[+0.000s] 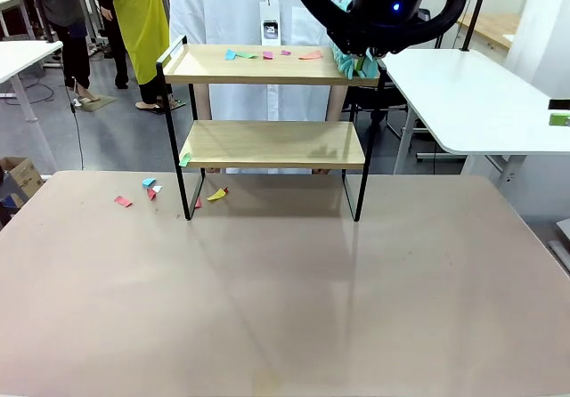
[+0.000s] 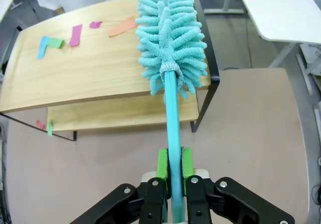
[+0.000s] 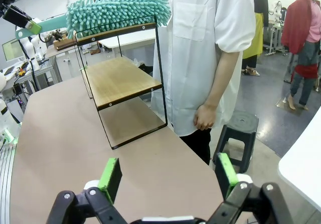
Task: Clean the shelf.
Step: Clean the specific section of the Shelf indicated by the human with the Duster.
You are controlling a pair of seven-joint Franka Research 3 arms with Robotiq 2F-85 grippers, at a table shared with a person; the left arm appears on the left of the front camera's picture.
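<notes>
The shelf (image 1: 267, 143) stands at the far middle of the table, two wooden boards in a black frame. Coloured paper scraps (image 1: 267, 55) lie on its top board (image 2: 90, 68). My left gripper (image 2: 171, 166) is shut on the teal handle of a fluffy teal duster (image 2: 170, 33). The duster's head rests on the right end of the top board (image 1: 350, 60), with the scraps off to its left. From the side, the duster (image 3: 118, 10) lies along the top of the shelf (image 3: 123, 81). My right gripper (image 3: 169, 176) is open over the table's edge, holding nothing.
More scraps (image 1: 149, 183) lie on the brown table (image 1: 285, 290) by the shelf's left leg, and a green one (image 1: 185, 159) hangs at the lower board's corner. A person in a white shirt (image 3: 200, 53) stands behind the shelf. A white table (image 1: 472, 94) is at right, a black stool (image 3: 241, 126) near the person.
</notes>
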